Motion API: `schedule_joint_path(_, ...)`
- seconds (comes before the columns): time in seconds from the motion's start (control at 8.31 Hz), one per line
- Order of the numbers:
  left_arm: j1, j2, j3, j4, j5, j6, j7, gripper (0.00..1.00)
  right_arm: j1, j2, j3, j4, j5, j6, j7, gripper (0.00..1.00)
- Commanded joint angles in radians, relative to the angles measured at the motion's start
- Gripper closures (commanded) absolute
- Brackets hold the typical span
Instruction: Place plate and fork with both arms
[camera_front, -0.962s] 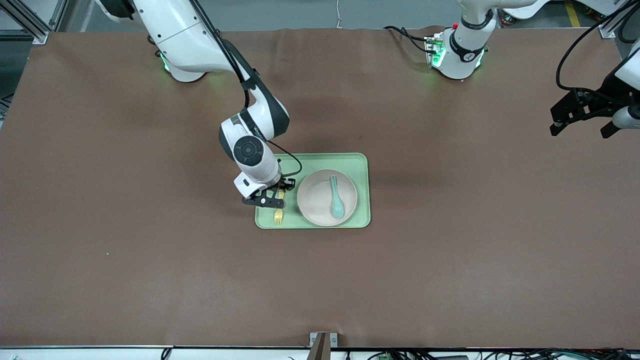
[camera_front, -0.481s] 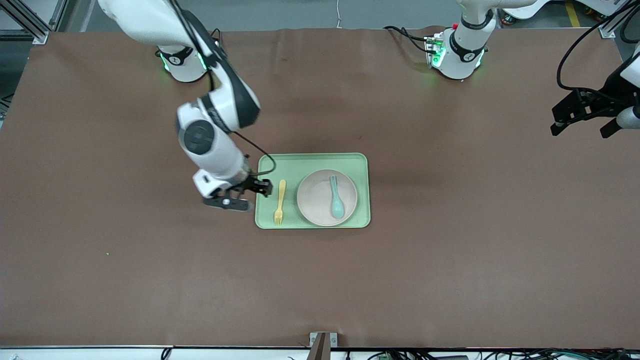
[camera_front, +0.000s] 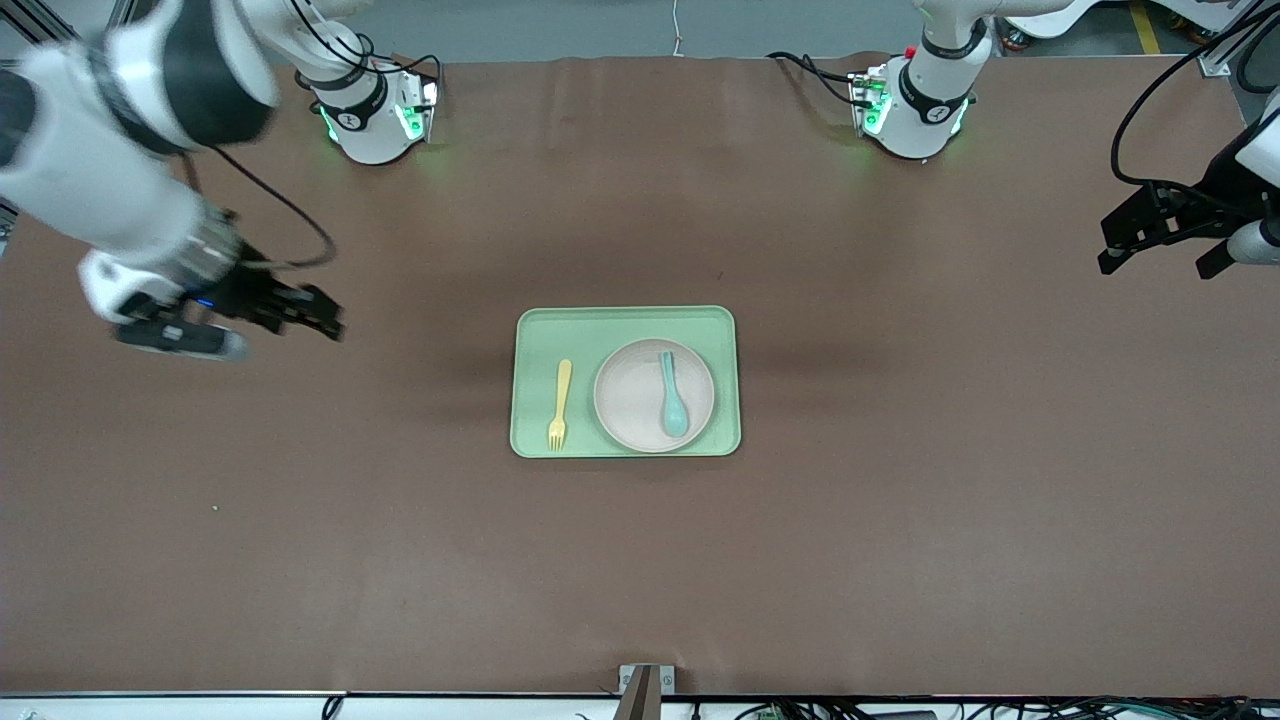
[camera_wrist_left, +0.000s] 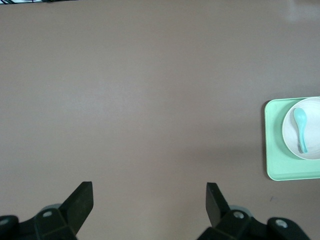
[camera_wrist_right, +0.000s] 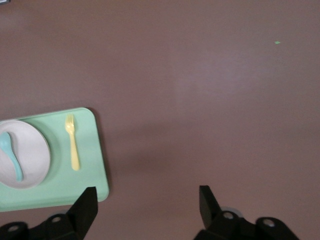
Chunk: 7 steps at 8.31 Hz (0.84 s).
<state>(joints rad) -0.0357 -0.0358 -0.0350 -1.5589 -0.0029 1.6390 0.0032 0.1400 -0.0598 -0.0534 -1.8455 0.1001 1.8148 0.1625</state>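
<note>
The beige plate (camera_front: 630, 400) lies on the light-green tray (camera_front: 625, 330) at the table's middle, with a teal spoon (camera_front: 672, 395) in it. The pale-yellow fork (camera_front: 560, 404) lies on the tray beside the plate, toward the right arm's end. My right gripper (camera_front: 300, 312) is open and empty over bare table, well away from the tray. Its wrist view shows the open gripper (camera_wrist_right: 149, 202), the fork (camera_wrist_right: 73, 142), the plate (camera_wrist_right: 30, 155) and the tray (camera_wrist_right: 75, 185). My left gripper (camera_front: 1160, 262) waits open and empty at the left arm's end; its wrist view shows the gripper (camera_wrist_left: 150, 200), the tray (camera_wrist_left: 272, 150) and the plate (camera_wrist_left: 312, 142).
The brown mat (camera_front: 900, 500) covers the whole table. The two arm bases (camera_front: 365, 120) (camera_front: 915, 105) stand along the edge farthest from the front camera. A small metal bracket (camera_front: 645, 680) sits at the nearest edge.
My right gripper let go of the fork on the tray, rose and swung away toward the right arm's end of the table. The left arm has barely moved.
</note>
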Motion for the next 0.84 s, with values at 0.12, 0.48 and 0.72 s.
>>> schedule_joint_path(0.12, 0.005, -0.004, 0.001, 0.01, -0.014, -0.013, -0.002, 0.01, -0.171, -0.037, 0.017, 0.147, -0.008, -0.17, -0.208, 0.01)
schedule_joint_path(0.48, 0.005, -0.003, 0.001, 0.016, -0.014, -0.013, -0.006, 0.01, -0.211, 0.003, 0.02, 0.31, -0.063, -0.249, -0.256, 0.01)
schedule_joint_path(0.72, 0.005, -0.003, 0.001, 0.014, -0.012, -0.013, -0.006, 0.01, -0.205, 0.073, 0.023, 0.374, -0.062, -0.25, -0.247, 0.01)
